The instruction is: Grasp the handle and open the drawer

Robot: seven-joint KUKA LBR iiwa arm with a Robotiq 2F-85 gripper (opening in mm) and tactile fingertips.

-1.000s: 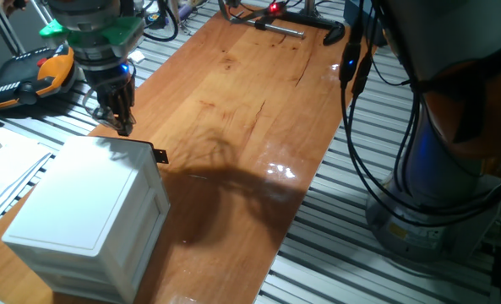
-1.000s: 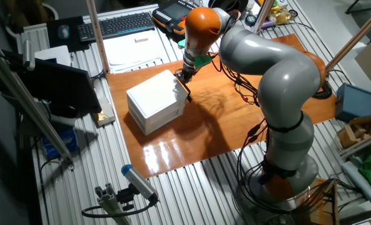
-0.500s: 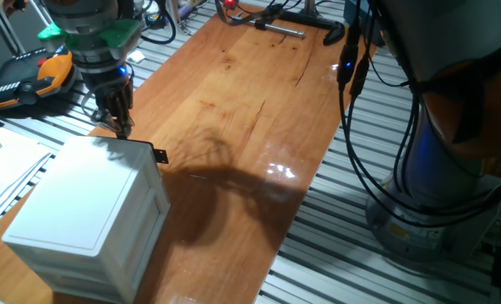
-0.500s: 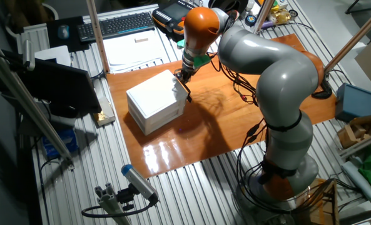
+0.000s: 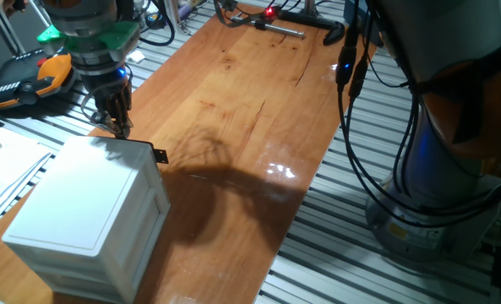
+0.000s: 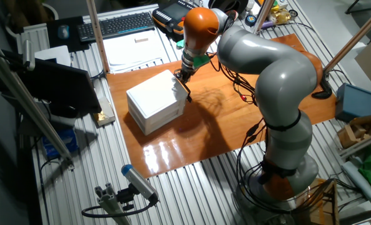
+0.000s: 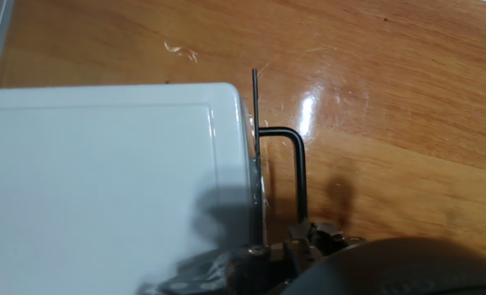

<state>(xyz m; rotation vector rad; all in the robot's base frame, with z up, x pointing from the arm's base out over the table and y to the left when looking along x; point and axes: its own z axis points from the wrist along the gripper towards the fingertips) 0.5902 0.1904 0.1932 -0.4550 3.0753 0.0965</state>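
My gripper (image 5: 117, 127) has moved a tiny bit down toward the handle (image 5: 160, 155) since a second ago and now hangs over the cabinet's (image 5: 81, 211) top back corner, near the table's (image 5: 258, 110) left edge. I cannot tell if its jaws are apart or together. The top drawer (image 5: 153, 181) with its one handle is closed, so grabbing and pulling are both left.

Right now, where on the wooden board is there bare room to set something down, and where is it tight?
Bare wood runs from the cabinet front toward the black clamp at the far end, and along the board edge beside the hanging cables. It is crowded at the cabinet's back corner, where the claw hangs close by the handle.
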